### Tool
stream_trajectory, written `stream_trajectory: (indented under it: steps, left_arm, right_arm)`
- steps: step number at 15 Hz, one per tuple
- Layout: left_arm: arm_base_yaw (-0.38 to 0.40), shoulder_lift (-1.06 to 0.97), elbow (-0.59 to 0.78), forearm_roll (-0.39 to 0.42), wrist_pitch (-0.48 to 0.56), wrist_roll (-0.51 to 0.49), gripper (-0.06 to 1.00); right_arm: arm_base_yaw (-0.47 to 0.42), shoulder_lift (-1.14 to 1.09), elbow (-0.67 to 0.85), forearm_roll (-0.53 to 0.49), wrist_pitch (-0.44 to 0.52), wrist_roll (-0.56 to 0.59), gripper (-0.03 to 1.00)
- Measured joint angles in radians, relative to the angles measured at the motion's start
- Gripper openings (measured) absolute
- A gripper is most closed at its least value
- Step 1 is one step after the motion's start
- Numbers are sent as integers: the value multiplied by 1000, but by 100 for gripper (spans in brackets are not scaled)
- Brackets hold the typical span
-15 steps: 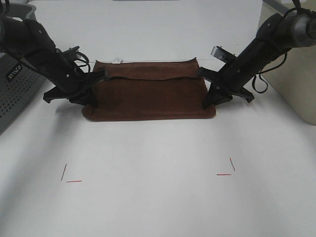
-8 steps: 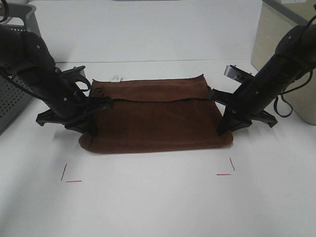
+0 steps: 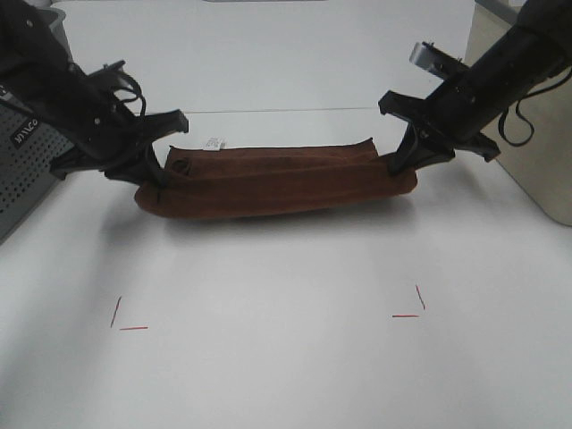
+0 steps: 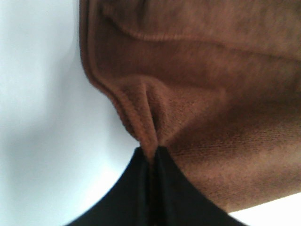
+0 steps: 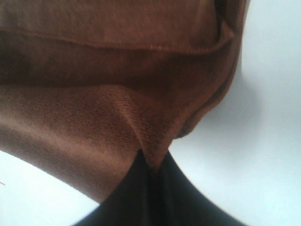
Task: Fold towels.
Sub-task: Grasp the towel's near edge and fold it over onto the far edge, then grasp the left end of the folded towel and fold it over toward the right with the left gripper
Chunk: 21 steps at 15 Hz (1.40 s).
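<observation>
Raised since earlier, nubby brown terry towel (image 3: pixel 277 183) sags, roll-shaped.

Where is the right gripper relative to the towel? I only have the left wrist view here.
Observer: The right gripper is shut on the towel at the opposite short end.
Operator: Is the cloth clear of the table?
Observer: It hangs low between its two held ends. I cannot tell whether the middle touches the table.
Operator: Where is the tag?
Observer: The white tag sits on the far long edge, near the left gripper.
</observation>
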Motion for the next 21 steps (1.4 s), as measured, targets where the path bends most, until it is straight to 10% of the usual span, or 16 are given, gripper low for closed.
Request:
stream_trajectory:
  steps: [12,17,21]
  left_arm:
    - [2,339,-449,183,-58,-199,14]
    - [2,324,-449,194,-38,-200,76]
    - [3,331,-455,216,-17,-203,80]
  right_arm:
    - [0,357,-426,-24,-20,47,2]
    - [0,336,-434,-51,1,69,75]
    - [0,296,-437,-82,25,72,86]
